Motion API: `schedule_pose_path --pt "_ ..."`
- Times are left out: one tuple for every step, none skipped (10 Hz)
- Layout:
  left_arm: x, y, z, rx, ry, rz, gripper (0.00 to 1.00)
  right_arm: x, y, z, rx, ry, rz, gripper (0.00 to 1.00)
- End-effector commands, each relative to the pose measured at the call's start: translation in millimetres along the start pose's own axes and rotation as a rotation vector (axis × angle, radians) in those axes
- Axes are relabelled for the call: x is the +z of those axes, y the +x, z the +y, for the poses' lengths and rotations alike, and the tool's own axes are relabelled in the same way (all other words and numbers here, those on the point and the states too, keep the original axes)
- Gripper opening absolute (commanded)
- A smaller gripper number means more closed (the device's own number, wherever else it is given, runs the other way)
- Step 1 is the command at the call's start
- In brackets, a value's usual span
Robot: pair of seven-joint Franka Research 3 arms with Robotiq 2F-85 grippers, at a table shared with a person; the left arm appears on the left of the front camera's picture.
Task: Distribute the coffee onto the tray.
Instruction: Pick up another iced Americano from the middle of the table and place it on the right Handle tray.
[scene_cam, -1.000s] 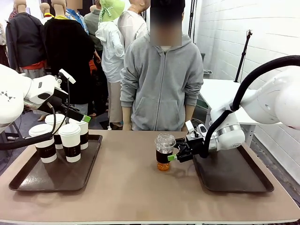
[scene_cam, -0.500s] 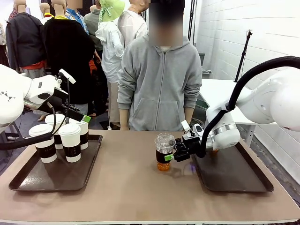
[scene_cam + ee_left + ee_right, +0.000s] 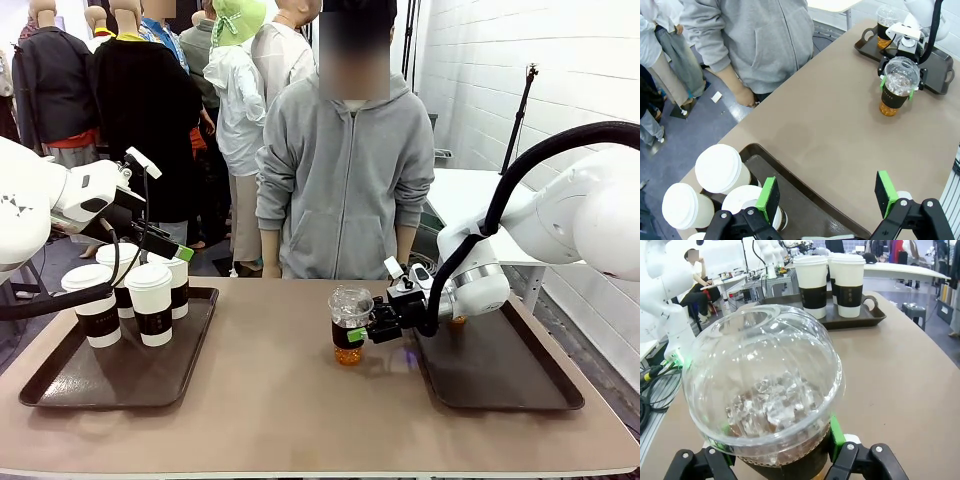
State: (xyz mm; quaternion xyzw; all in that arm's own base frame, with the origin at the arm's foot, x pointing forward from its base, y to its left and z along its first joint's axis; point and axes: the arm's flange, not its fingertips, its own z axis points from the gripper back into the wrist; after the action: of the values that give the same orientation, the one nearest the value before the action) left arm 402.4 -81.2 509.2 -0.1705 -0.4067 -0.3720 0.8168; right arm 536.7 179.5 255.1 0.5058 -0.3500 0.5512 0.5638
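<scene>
1. At the left and right ends of the brown desk (image 3: 280, 400), two dark trays lie flat: the left tray (image 3: 70, 385) holds the paper cups, and the right tray (image 3: 500, 375) sits under the right arm.
2. On the left tray stand four tall white paper cups with white lids and dark brown sleeves (image 3: 153, 303), bunched together at the tray's far left part; the left wrist view looks down on their lids (image 3: 719, 169).
3. The left gripper (image 3: 827, 195) hangs above that tray, beside the cups, its green-padded fingers (image 3: 768, 199) spread wide apart with nothing between them.
4. Near the middle of the desk, just left of the right tray, stands a clear dome-lidded cup of amber drink (image 3: 349, 325), upright and resting on the desk surface.
5. The right gripper (image 3: 358, 333) reaches in sideways from the right at the height of the cup's dark band. In the right wrist view the cup (image 3: 765, 400) sits between the two fingers, with a green pad (image 3: 836, 432) right against its side; the left wrist view shows a green pad on each flank of the cup (image 3: 897, 87). The jaws are drawn in around the cup; whether they press firmly I cannot tell.
6. Farther back, on the far part of the right tray behind the right arm, a second clear cup of amber drink (image 3: 886, 25) stands.
7. At the far side of the desk a person in a grey zip hoodie (image 3: 345, 170) stands with arms hanging down, hands apart from the cups.
</scene>
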Motion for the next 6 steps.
schedule_pose_path --pt "-0.8 -2.1 1.9 0.004 -0.004 0.0 1.0 -1.1 2.7 -2.8 -0.017 0.026 -0.011 0.83" --pt "-0.8 -2.1 1.9 0.004 -0.004 0.0 1.0 -0.8 3.1 -1.9 -0.015 0.022 -0.014 0.83" --pt "-0.8 -2.1 1.9 0.004 -0.004 0.0 1.0 -0.6 4.3 -0.6 -0.011 0.026 -0.02 0.83" --pt "-0.8 -2.1 1.9 0.004 -0.004 0.0 1.0 1.1 7.5 2.2 -0.004 0.027 -0.026 0.83" --pt "-0.8 -2.1 1.9 0.004 -0.004 0.0 1.0 6.0 13.3 6.9 0.003 0.03 -0.042 0.83" --pt "-0.8 -2.1 1.9 0.004 -0.004 0.0 1.0 12.3 21.5 12.5 0.024 0.019 -0.047 0.83"
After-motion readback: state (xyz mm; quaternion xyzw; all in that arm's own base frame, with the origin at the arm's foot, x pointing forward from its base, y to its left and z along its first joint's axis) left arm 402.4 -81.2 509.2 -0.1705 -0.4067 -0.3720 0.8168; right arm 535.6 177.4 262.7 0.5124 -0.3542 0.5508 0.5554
